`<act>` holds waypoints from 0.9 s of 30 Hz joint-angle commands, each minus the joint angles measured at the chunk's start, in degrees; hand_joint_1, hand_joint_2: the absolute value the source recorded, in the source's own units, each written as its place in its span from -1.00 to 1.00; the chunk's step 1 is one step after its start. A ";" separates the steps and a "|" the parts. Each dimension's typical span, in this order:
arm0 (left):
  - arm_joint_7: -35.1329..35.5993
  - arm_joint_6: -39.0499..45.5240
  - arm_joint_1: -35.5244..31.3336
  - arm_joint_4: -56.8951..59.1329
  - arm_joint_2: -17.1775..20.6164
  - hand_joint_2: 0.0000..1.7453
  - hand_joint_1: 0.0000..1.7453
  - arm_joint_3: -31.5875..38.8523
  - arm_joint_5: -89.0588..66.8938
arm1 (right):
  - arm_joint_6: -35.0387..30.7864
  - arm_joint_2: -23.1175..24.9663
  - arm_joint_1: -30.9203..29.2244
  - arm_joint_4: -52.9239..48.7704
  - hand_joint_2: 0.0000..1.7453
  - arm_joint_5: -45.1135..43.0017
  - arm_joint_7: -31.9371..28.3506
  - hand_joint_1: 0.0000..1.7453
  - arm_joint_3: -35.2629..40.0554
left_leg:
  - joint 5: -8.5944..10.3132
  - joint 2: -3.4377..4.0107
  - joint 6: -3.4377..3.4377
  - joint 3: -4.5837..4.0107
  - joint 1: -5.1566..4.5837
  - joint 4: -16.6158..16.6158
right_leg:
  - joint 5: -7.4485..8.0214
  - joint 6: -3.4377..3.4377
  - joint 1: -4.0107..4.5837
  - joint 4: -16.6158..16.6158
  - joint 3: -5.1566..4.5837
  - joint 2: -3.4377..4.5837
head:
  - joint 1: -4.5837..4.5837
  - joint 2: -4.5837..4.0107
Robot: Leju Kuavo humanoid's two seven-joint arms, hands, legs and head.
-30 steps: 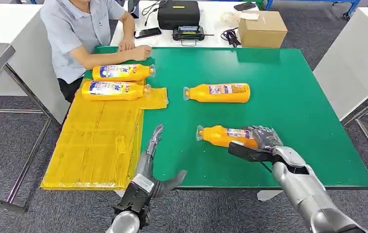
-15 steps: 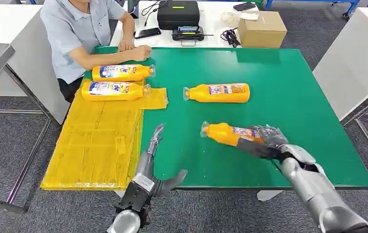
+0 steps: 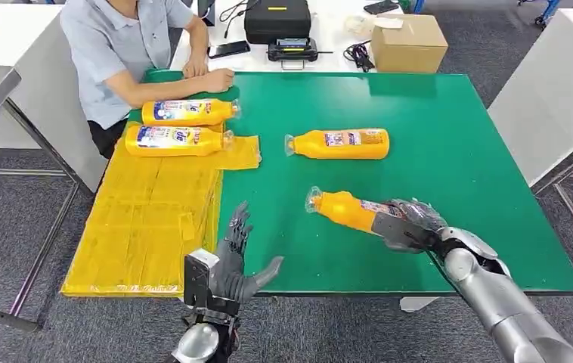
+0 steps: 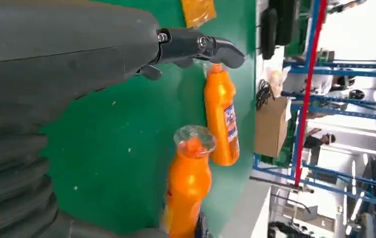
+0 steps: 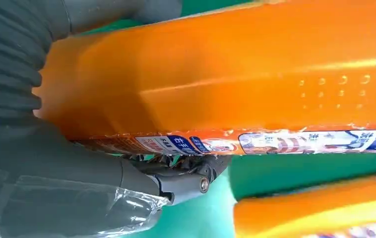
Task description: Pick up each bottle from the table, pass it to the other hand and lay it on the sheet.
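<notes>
My right hand (image 3: pixel 407 224) grips an orange bottle (image 3: pixel 345 209) by its base, lifted off the green table (image 3: pixel 457 159) with its clear cap pointing left. The right wrist view has the bottle (image 5: pixel 225 74) pressed against the palm. My left hand (image 3: pixel 232 261) is open at the table's front edge, fingers spread, left of the held bottle (image 4: pixel 188 188). Another orange bottle (image 3: pixel 340 144) lies on the table farther back, and it also appears in the left wrist view (image 4: pixel 221 116). Two more bottles (image 3: pixel 185 112) (image 3: pixel 174 140) lie on the yellow sheet (image 3: pixel 151 219) at the left.
A person (image 3: pixel 128 45) sits at the far left corner with forearms on the table edge. Behind the green table stand a black case (image 3: pixel 277 19), a cardboard box (image 3: pixel 408 44) and phones. White tables flank both sides.
My right hand has raised the bottle off the table and carried it a little leftward. My left hand has turned and lowered slightly at the front edge.
</notes>
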 commanded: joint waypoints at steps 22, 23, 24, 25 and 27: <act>6.28 -13.16 -5.15 7.88 0.80 1.00 -1.00 1.74 19.38 | -3.48 12.97 0.64 -13.69 1.00 -7.59 -6.36 1.00 1.70 | -0.13 0.16 -0.18 0.11 0.07 0.01 | -0.11 -0.21 0.07 0.04 0.02 0.12 | 0.00 0.00; 6.28 -13.16 -5.15 7.88 0.80 1.00 -1.00 1.74 19.38 | -3.48 12.97 0.64 -13.69 1.00 -7.59 -6.36 1.00 1.70 | -0.13 0.18 -0.18 0.11 0.07 -0.01 | -0.10 -0.21 0.07 0.04 0.01 0.13 | 0.00 0.00; 6.28 -13.16 -5.15 7.88 0.80 1.00 -1.00 1.74 19.38 | -3.48 12.97 0.64 -13.69 1.00 -7.59 -6.36 1.00 1.70 | -0.09 0.12 -0.15 0.02 0.05 -0.01 | -0.08 -0.18 0.05 0.04 -0.07 0.08 | 0.00 0.00; 6.28 -13.16 -5.15 7.88 0.80 1.00 -1.00 1.74 19.38 | -3.48 12.97 0.64 -13.69 1.00 -7.59 -6.36 1.00 1.70 | -0.04 0.08 -0.11 -0.08 0.03 -0.02 | -0.04 -0.12 0.03 0.02 -0.15 0.06 | 0.00 0.00; 6.28 -13.16 -5.15 7.88 0.80 1.00 -1.00 1.74 19.38 | -3.48 12.97 0.64 -13.69 1.00 -7.59 -6.36 1.00 1.70 | -0.04 0.09 -0.11 -0.07 0.04 -0.02 | -0.03 -0.12 0.04 0.00 -0.15 0.07 | 0.00 0.00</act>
